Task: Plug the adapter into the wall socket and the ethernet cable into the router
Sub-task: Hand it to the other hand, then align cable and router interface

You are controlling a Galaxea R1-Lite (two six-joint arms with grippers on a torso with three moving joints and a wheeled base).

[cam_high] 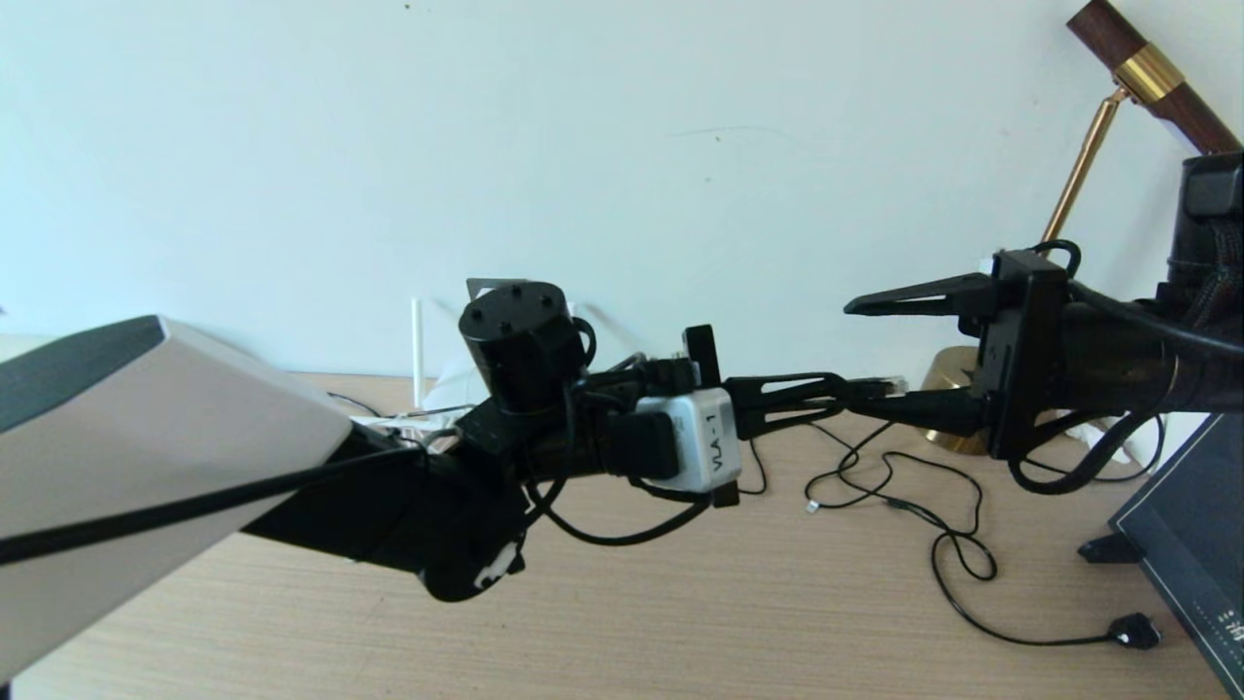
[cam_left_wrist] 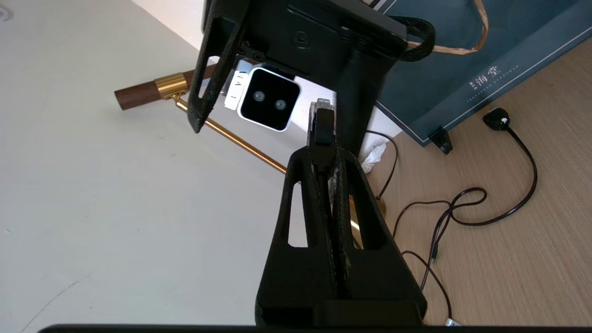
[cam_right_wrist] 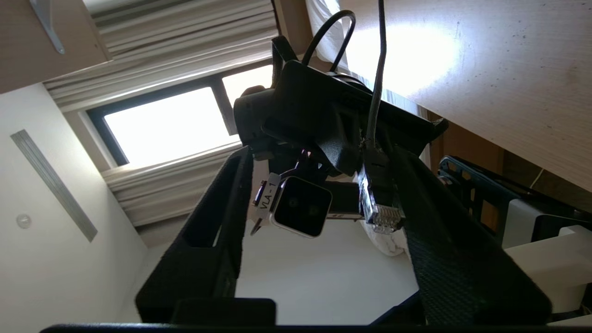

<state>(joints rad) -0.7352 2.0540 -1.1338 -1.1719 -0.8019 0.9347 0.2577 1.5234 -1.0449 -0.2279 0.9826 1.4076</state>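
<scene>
- The left gripper [cam_high: 855,391] is raised above the tabletop [cam_high: 680,603], its fingers pressed together on the ethernet cable [cam_left_wrist: 322,127] just behind the clear plug, which juts out past the fingertips.
- The right gripper [cam_high: 880,355] faces it with fingers spread wide; the plug sits in the gap between them, close beside one finger, and whether it touches cannot be told.
- This looks like a hand-over, or a re-grip, of the plug between the two arms in mid-air.
- The router [cam_high: 420,374] stands at the back of the tabletop, mostly hidden behind the left arm; only an antenna and a bit of white body show.
- The cable is clearly not yet in the router, so that step remains.
- Neither the adapter nor the wall socket is visible, so that half of the task cannot be judged.
</scene>
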